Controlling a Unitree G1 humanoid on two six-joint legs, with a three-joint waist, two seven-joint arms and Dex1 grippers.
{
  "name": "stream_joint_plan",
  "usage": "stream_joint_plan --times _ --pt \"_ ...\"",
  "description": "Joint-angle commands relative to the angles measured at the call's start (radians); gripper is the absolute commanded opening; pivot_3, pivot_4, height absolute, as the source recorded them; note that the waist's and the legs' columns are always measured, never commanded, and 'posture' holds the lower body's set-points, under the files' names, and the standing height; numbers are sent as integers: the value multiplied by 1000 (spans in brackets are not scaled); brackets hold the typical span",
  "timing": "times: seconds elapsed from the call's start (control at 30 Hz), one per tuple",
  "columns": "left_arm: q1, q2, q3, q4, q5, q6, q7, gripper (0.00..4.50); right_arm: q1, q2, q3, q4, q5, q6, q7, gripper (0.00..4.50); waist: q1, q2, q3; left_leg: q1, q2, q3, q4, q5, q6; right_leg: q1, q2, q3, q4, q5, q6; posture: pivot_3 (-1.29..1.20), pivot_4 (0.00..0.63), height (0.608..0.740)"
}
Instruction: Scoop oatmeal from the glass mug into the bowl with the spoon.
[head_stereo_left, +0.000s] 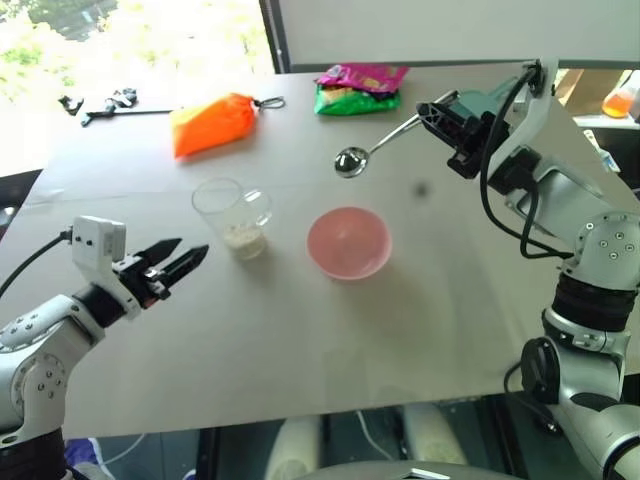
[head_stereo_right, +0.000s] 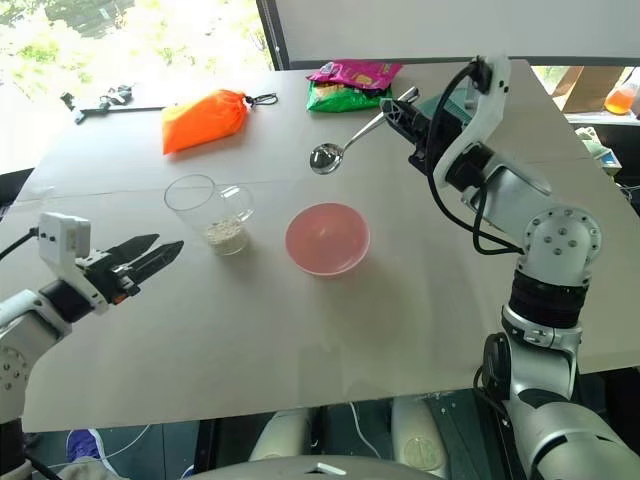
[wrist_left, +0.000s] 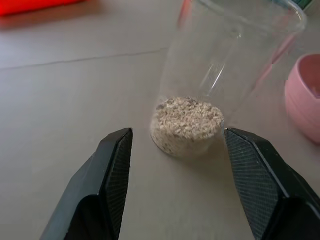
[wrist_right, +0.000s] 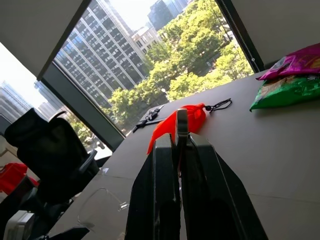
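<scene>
on the table (head_stereo_left: 420, 340) in front of you, the glass mug (head_stereo_left: 233, 214) stands upright with the oatmeal (head_stereo_left: 244, 238) in its bottom, and the pink bowl (head_stereo_left: 348, 242) sits just to its right. your left gripper (head_stereo_left: 182, 258) hovers near the mug's left side, fingers spread, touching nothing. your right gripper (head_stereo_left: 433, 108) is clamped on the handle of the spoon (head_stereo_left: 368, 151), raised beyond the bowl.

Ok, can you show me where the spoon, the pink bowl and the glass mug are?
spoon (head_stereo_left: 351, 161), left eye view, on its shiny oval scoop.
pink bowl (head_stereo_left: 348, 243), left eye view, on its inside.
glass mug (wrist_left: 235, 55), left wrist view, on its clear wall.
</scene>
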Motion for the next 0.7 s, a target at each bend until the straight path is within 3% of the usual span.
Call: stream_joint_plan --times 0.03,0.2,0.5,0.7 --pt "51 -4 -20 -131 -67 26 -27 2979 -8 -6 -7 -34 19 -24 10 0 -1 0 0 0 0 0 0 0 0 0 0 0 0 0 0 0 150 740" --pt "64 -102 -142 -266 -113 43 58 2979 -13 -14 -4 -25 14 -23 19 0 0 0 0 0 0 1 0 0 0 0 0 1 0 0 0 0 150 740" --pt "-71 -290 -271 -286 12 -26 330 2979 -8 -36 -11 -39 20 -21 11 0 -2 0 0 0 -1 2 1 0 0 1 0 2 0 0 0 0 150 740" --pt "-72 -338 -323 -303 63 -57 391 2979 -3 -41 -12 -43 20 -25 4 0 -1 0 0 0 -1 2 1 0 0 1 0 2 0 0 0 0 150 740"
